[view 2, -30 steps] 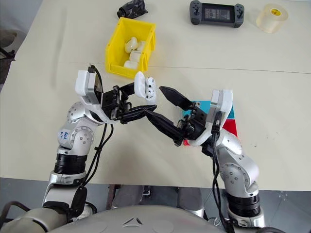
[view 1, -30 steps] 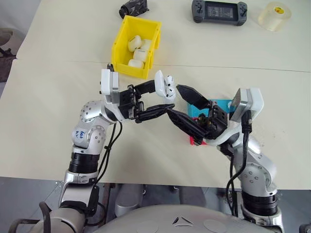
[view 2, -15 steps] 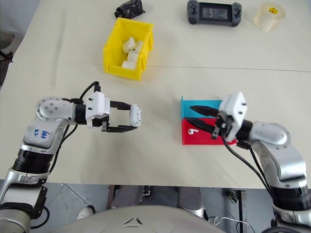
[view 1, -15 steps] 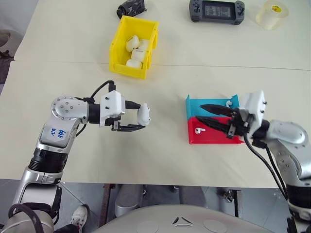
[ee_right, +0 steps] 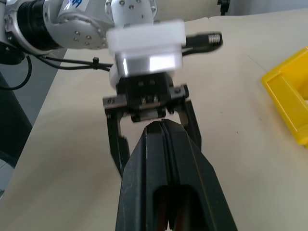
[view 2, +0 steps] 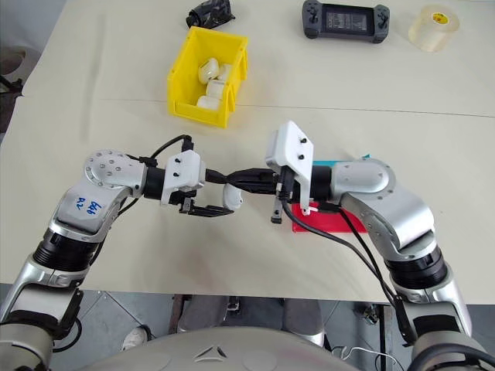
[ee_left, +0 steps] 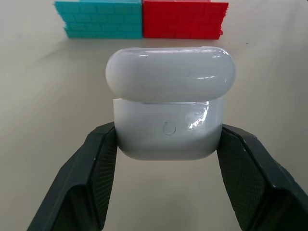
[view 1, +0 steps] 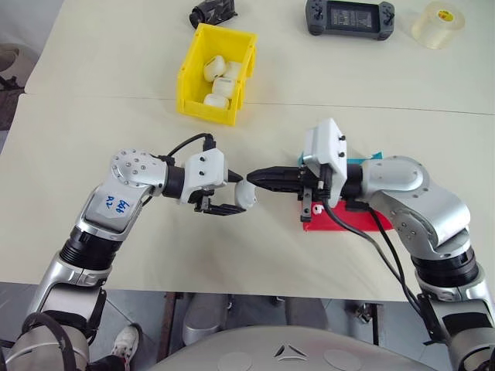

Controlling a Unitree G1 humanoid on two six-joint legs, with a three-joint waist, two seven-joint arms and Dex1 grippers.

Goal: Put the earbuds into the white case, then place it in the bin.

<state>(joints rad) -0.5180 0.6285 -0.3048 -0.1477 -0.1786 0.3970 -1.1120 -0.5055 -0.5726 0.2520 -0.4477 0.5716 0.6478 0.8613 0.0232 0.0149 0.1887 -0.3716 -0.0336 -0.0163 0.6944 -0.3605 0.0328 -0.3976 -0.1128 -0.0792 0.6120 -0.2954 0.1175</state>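
Both arms are bent inward over the front half of the desk point(view 1: 93, 124), and the hands meet nose to nose near its middle.

Left arm: elbow out at 9 o'clock, forearm running toward 3 o'clock. Left hand point(view 1: 232, 197) points toward 3 o'clock and slightly down, clenched on the white case point(view 1: 246, 195). In the left wrist view each finger point(ee_left: 96, 163) presses one side of the case's lower body. The lid is not shut on the body, but tipped back toward the camera. The case is held above the desk, not resting on it.

Right arm: elbow out at 3 o'clock, forearm coming back toward 9 o'clock, roughly level. Right hand point(view 1: 267, 176) has its fingers pinched fully together, nothing visible between them. Its tip is right at the case's upper edge; can't tell whether it actually touches. The right wrist view looks straight at the left hand, with the closed fingers point(ee_right: 163, 159) lined up on it.

The bin point(view 1: 193, 81) sits at 11 o'clock from the hands, well apart. Several white cases point(view 1: 216, 81) already lie inside it.

The red tray point(view 1: 340, 220) and blue tray point(view 1: 370, 157) sit under and behind the right forearm, mostly covered by it. Earbuds: can't make any out.

Far edge of the desk: black handheld console point(view 1: 349, 17) at 1 o'clock, tape roll point(view 1: 439, 25) at 2 o'clock, dark object point(view 1: 213, 11) behind the bin.
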